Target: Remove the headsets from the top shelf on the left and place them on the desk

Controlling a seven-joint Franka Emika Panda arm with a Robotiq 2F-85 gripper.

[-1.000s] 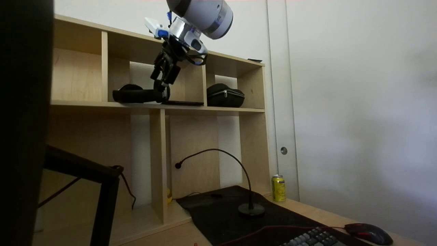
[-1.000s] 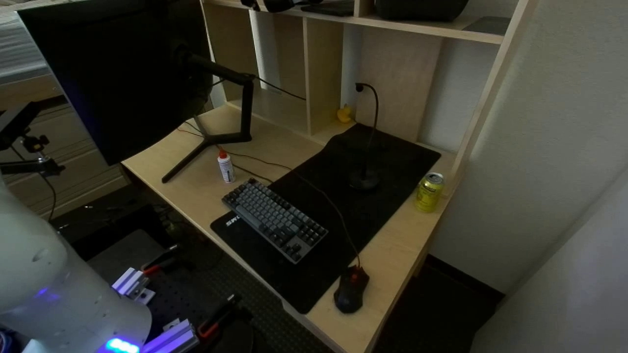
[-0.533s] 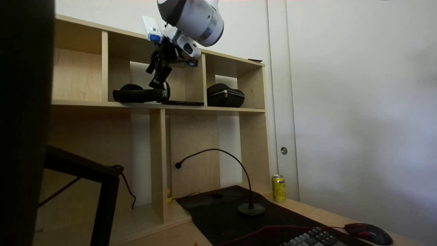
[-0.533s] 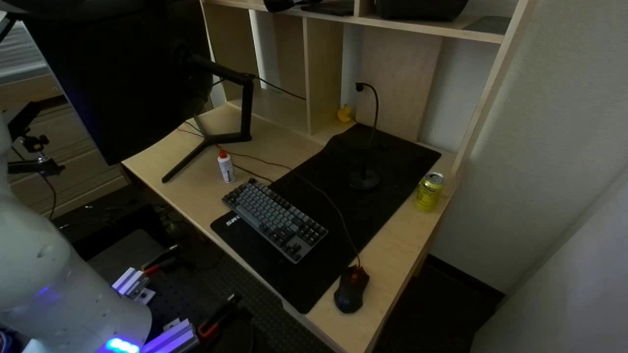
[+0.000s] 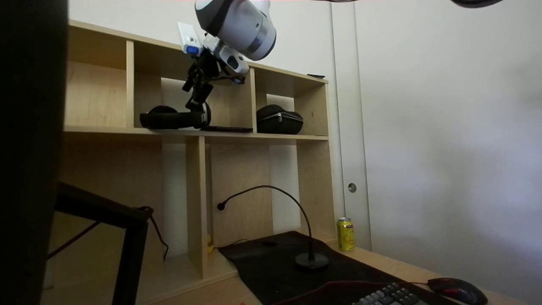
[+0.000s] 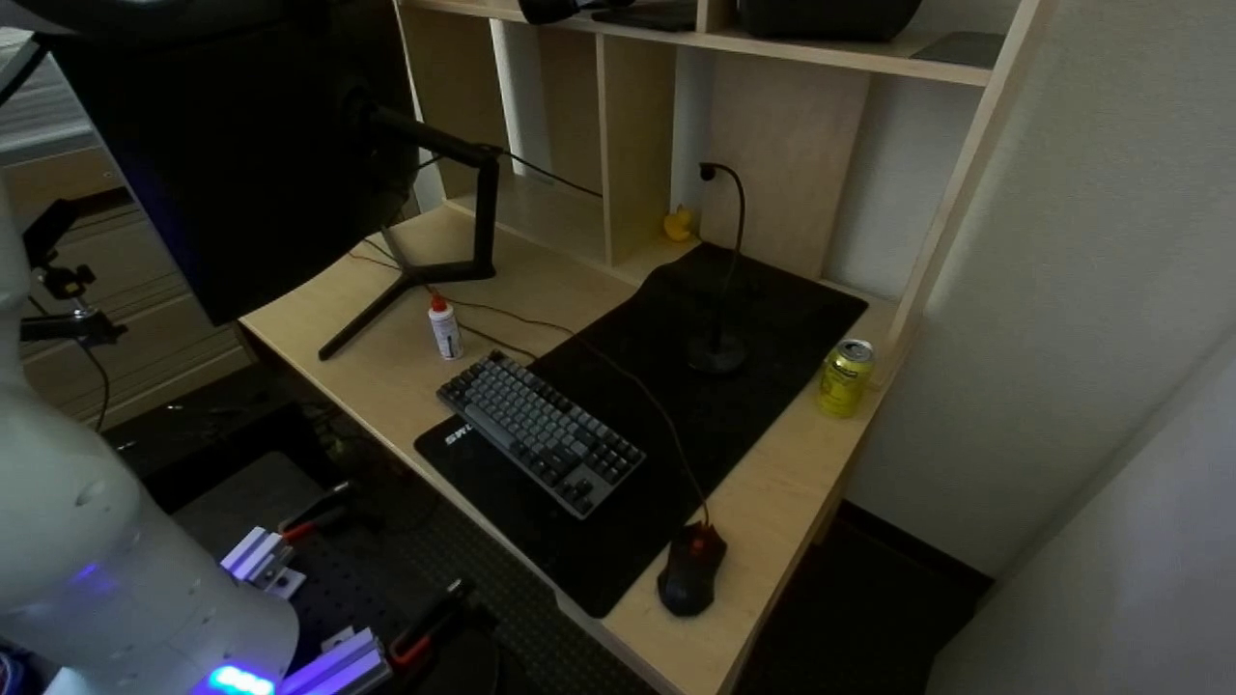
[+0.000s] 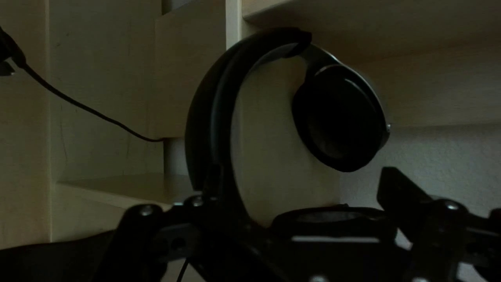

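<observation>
- Wrist view: the black over-ear headset (image 7: 215,98) fills the middle, its headband (image 7: 207,133) bowed toward the left, one ear cup (image 7: 338,121) high on the right, its mate low between the fingers of the gripper (image 7: 301,176).
- The jaws stand wide apart here with nothing clamped; the finger on the left side overlaps the headband's lower end, and whether it touches I cannot tell.
- Handling, as I judge it: light, springy across the band, loose at the cup hinges, slick on the outer shells. The band just beside the nearer cup looks the best hold; a cup alone could swivel and let the rest droop.
- In an exterior view, the headset lies on the top shelf (image 5: 271,136) between two dividers (image 5: 130,84). The arm (image 5: 243,27) reaches down from above, wrist tilted, one fingertip overlapping the cup at the headset's right end.
- In an exterior view, the gripper is out of frame and the arm's pale links lean beside the desk (image 6: 768,502). A dark rounded piece, probably an ear cup, is cut off at the top edge.
</observation>
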